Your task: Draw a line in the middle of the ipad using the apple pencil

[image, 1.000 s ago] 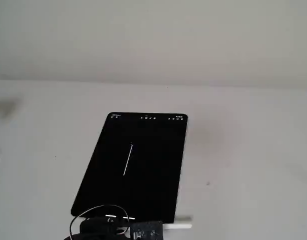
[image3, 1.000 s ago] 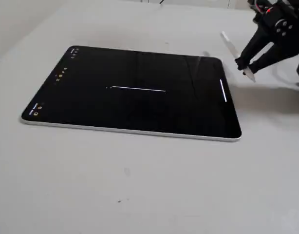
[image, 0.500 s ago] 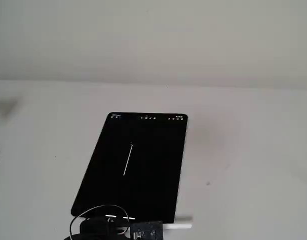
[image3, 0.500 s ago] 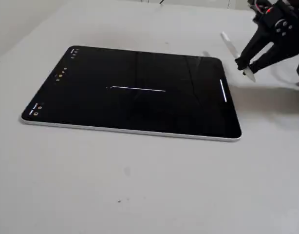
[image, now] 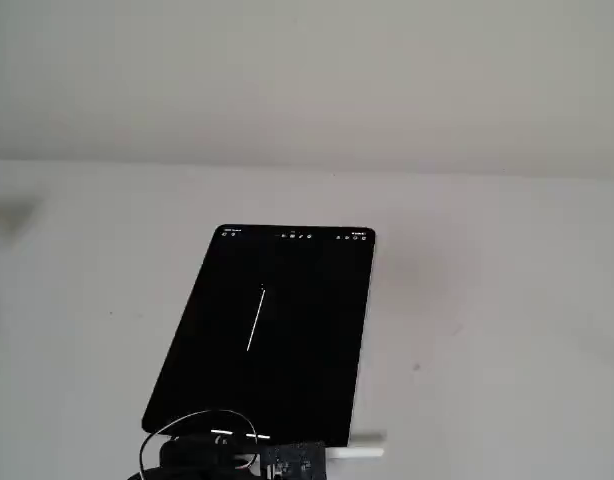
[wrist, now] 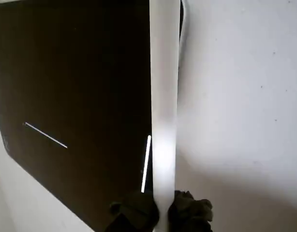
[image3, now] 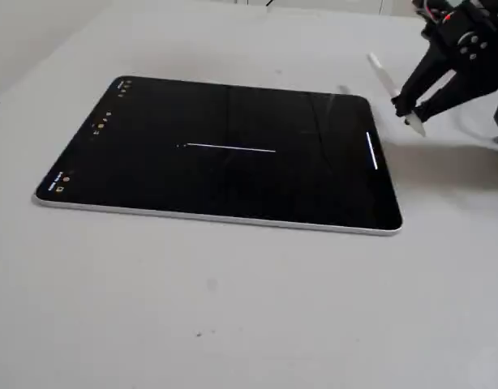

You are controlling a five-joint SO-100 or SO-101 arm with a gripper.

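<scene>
The ipad (image3: 233, 174) lies flat on the grey table, a black slab with tiny icons on its left short edge. The line (image3: 229, 147) is a thin white stroke in the middle of the screen, also seen in the wrist view as the line (wrist: 46, 135) and from the other fixed view as the line (image: 256, 320). My gripper (image3: 409, 106) is shut on the apple pencil (image3: 385, 79), which slants just past the tablet's right short edge, off the screen. In the wrist view the apple pencil (wrist: 164, 111) runs up between the dark fingers (wrist: 136, 212).
A short white bar (image3: 371, 151) glows on the screen near the edge closest to the gripper. The arm's dark body and a thin cable (image: 187, 430) fill the bottom of one fixed view. Bare grey table (image3: 233, 308) surrounds the tablet.
</scene>
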